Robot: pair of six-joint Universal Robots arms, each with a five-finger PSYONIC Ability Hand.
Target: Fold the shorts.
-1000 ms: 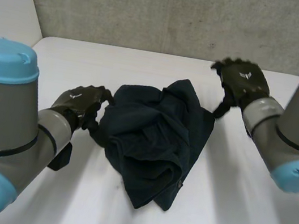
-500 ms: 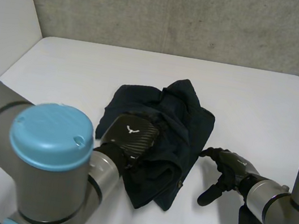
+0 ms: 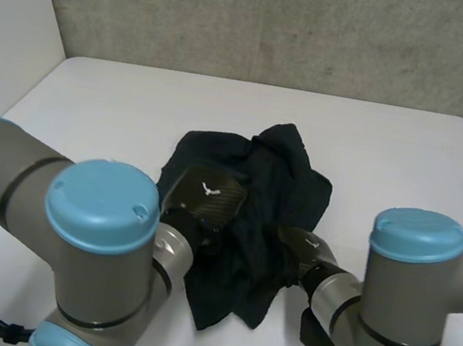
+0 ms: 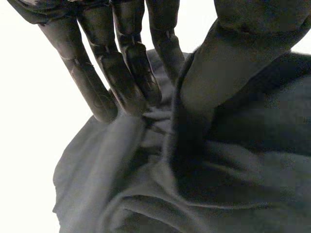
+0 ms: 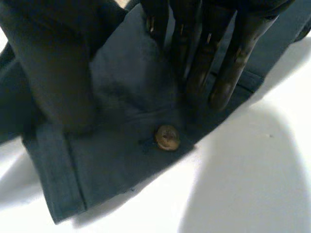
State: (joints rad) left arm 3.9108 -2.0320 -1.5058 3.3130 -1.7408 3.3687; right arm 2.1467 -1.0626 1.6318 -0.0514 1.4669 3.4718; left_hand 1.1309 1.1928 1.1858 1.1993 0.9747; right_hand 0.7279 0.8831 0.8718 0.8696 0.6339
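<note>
Nearest, at 7 o'clock in the head view, left arm (image 3: pixel 103 205), grey with a light-blue cap, bulking over the near table (image 3: pixel 118 110) and hiding the near left side of the shorts (image 3: pixel 288 178). At 5 o'clock, right arm (image 3: pixel 417 248), capped alike, covering the table's near right.

Just beyond, left hand (image 3: pixel 205 197) palm-down on the left half of the shorts. Seen from its wrist: fingers (image 4: pixel 126 73) straight, tips pressed into the dark cloth, thumb (image 4: pixel 214 68) set apart, a ridge of cloth standing between them, pinched.

At 4 o'clock of the heap, right hand (image 3: pixel 302 241) laid on the near right edge. Seen from its wrist: fingers (image 5: pixel 218 68) straight, tips resting on a flat panel of cloth, thumb (image 5: pixel 48 73) wide to one side, nothing gripped. Just past the fingertips, a round brown button (image 5: pixel 166 137), then bare white table.

Farther out, shorts crumpled in a dark heap at the table's middle, peaked toward 12 o'clock, with a narrow tail toward 6 o'clock between the two arms.

Beyond, at 12 o'clock, grey concrete wall (image 3: pixel 266 19).
</note>
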